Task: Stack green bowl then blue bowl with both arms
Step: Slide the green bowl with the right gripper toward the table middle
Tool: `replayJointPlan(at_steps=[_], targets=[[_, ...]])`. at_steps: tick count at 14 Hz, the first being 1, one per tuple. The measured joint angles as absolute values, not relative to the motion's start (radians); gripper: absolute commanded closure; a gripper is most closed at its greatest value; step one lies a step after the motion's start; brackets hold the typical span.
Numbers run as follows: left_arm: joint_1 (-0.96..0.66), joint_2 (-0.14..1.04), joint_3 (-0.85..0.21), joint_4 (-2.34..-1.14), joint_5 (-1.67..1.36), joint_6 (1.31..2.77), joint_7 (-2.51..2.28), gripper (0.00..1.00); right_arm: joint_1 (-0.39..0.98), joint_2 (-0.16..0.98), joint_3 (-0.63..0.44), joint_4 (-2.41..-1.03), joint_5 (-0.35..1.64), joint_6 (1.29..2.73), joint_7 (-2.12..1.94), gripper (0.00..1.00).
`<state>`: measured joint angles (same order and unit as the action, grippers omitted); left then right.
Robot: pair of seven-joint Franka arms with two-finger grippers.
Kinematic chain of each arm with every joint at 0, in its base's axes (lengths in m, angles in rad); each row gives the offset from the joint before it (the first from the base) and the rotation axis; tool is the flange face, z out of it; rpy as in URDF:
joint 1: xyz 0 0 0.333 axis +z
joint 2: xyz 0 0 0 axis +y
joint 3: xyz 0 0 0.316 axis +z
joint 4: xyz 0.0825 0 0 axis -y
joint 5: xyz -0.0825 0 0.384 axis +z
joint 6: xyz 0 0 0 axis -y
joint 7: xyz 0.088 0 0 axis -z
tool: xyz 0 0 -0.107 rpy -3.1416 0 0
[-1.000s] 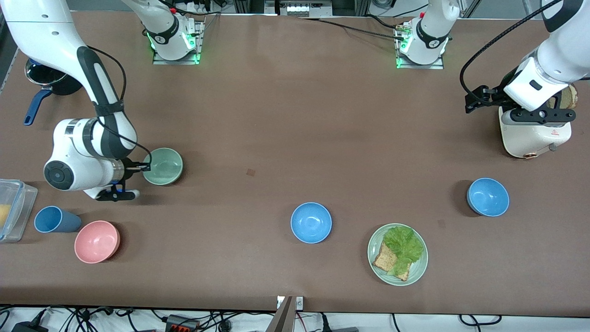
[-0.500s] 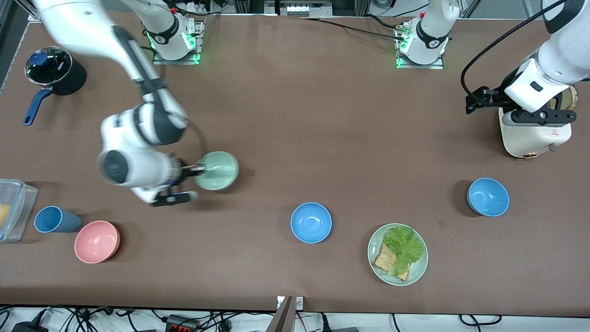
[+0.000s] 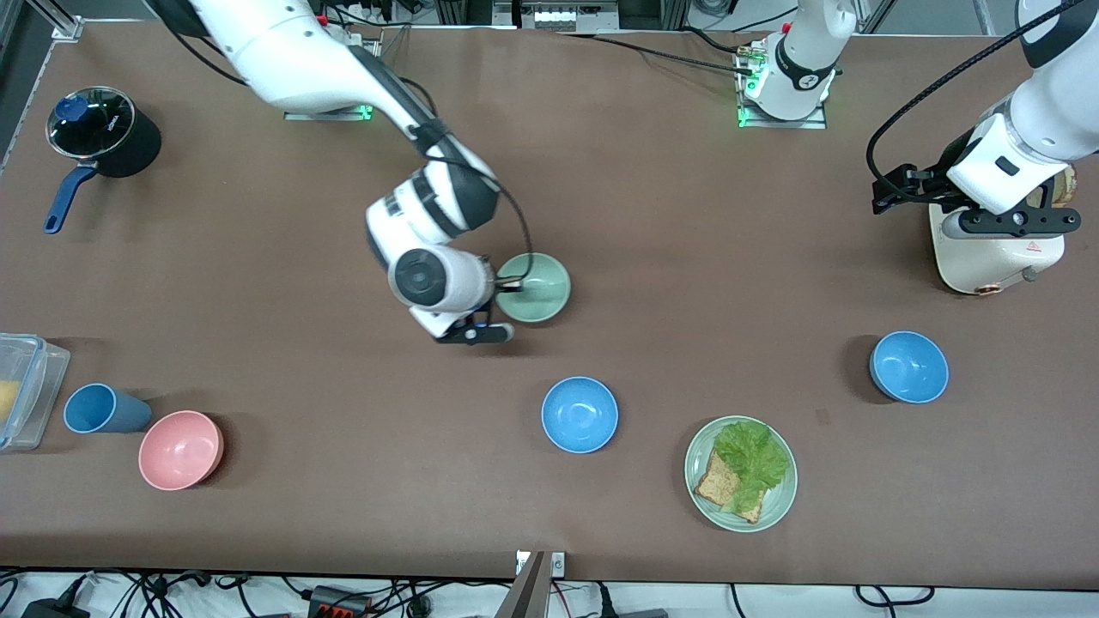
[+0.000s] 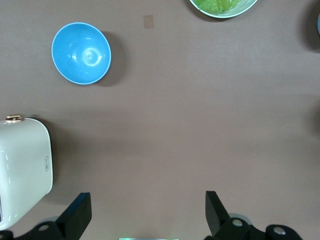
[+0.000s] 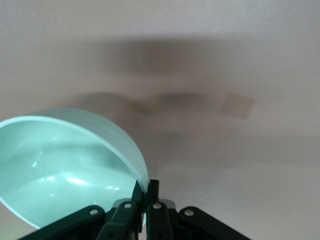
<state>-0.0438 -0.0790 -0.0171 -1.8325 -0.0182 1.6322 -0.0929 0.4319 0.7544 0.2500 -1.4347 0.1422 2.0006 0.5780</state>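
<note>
My right gripper (image 3: 505,287) is shut on the rim of the pale green bowl (image 3: 536,287) and holds it up over the middle of the table; the right wrist view shows the rim (image 5: 142,175) pinched between the fingers (image 5: 152,192). One blue bowl (image 3: 579,414) sits on the table nearer the front camera than the held bowl. A second blue bowl (image 3: 909,366) sits toward the left arm's end; it also shows in the left wrist view (image 4: 81,53). My left gripper (image 3: 974,193) is open and empty over the toaster (image 3: 996,249).
A green plate (image 3: 741,474) with lettuce and bread lies near the front edge. A pink bowl (image 3: 180,449), a blue cup (image 3: 103,408) and a clear container (image 3: 21,390) sit at the right arm's end. A black pot (image 3: 103,133) stands there, farther from the front camera.
My right gripper has carried the green bowl from the right arm's end toward the table's middle. The left arm has barely shifted over the toaster.
</note>
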Motion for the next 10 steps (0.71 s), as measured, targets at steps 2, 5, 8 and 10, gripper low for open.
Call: replayJointPlan(at_steps=[2, 5, 8, 10], targets=[[-0.044, -0.079, -0.017, -1.832, -0.018, 1.632, -0.093, 0.00, 0.468, 0.775, 0.251, -1.427, 0.147, 2.025, 0.635, 1.00], [-0.044, -0.077, -0.017, -1.832, -0.018, 1.632, -0.093, 0.00, 0.510, 0.803, 0.251, -1.426, 0.148, 2.034, 0.694, 1.00], [-0.038, -0.062, -0.017, -1.827, -0.018, 1.632, -0.092, 0.00, 0.513, 0.810, 0.249, -1.426, 0.148, 2.031, 0.701, 0.01], [-0.011, -0.026, -0.016, -1.811, -0.018, 1.633, -0.058, 0.00, 0.512, 0.808, 0.247, -1.421, 0.148, 2.030, 0.728, 0.00]])
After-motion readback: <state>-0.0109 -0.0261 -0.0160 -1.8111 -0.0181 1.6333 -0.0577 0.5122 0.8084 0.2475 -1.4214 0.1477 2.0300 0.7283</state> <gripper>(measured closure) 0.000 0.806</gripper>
